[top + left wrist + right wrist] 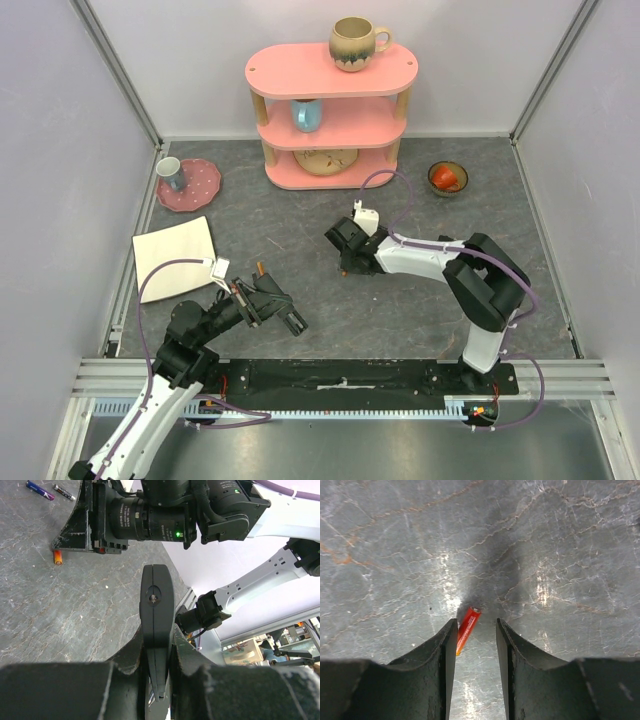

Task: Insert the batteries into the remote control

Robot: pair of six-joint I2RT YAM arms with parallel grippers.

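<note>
My left gripper (pixel 284 313) is shut on the remote control (pixel 156 625), a slim black bar held edge-on between the fingers above the table. My right gripper (pixel 476 626) is open and low over the grey table, near the middle in the top view (pixel 345 264). A red-orange battery (pixel 468 624) lies flat between its fingertips, right beside the left finger (pixel 445 645). It also shows in the left wrist view (pixel 58 556), below the right gripper. A purple-blue battery (pixel 40 489) and a dark grey battery (pixel 64 492) lie farther off on the table.
A pink shelf (pixel 331 115) with a mug and a blue cup stands at the back. A pink plate (pixel 190 186) with a cup and a white square plate (pixel 177 254) are at the left. A bowl (pixel 447 178) is at the back right.
</note>
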